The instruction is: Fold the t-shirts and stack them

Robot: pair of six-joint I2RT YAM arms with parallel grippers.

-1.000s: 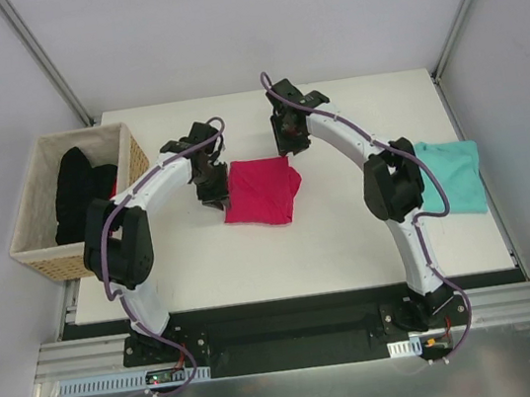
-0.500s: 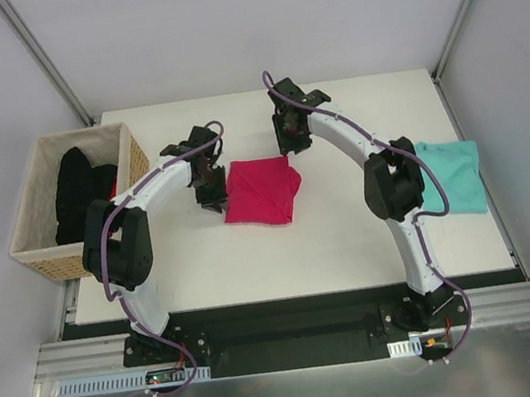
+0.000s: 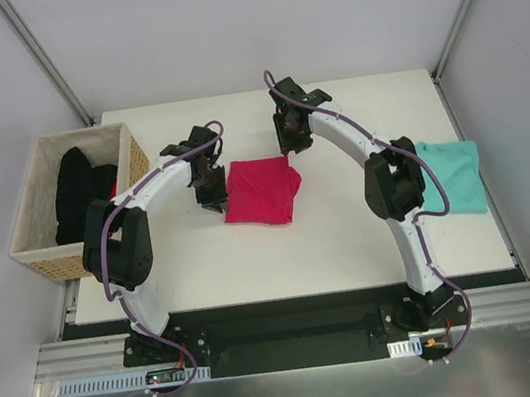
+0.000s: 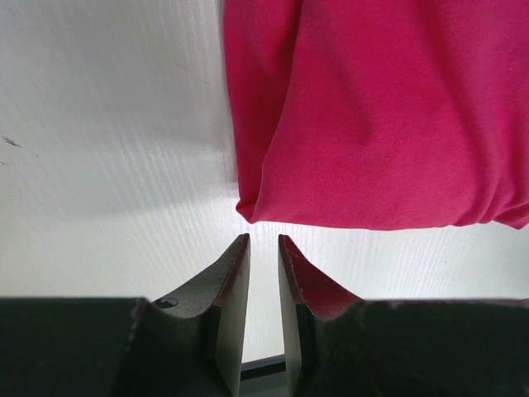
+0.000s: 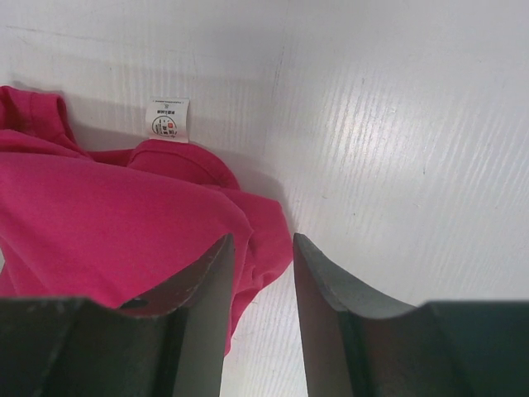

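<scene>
though lost from above, neck label [image 5: 169,121] on pink t-shirt [image 5: 107,223]; right gripper [image 5: 262,241] and left gripper [image 4: 264,240] narrowly parted, empty

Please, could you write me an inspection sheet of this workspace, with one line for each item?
Surface: white table, matt.
Job's things: pink t-shirt folded at the centre, its white label showing; teal t-shirt apart at the right edge, not stacked.
Clutter: wicker basket left of the table, holding a black garment.
Grippers: left gripper slightly open, empty, just short of a pink corner; right gripper open above the pink edge.
Cables: purple cable along each arm, no snag seen.
Surroundings: grey walls; metal rail under the bases.
</scene>
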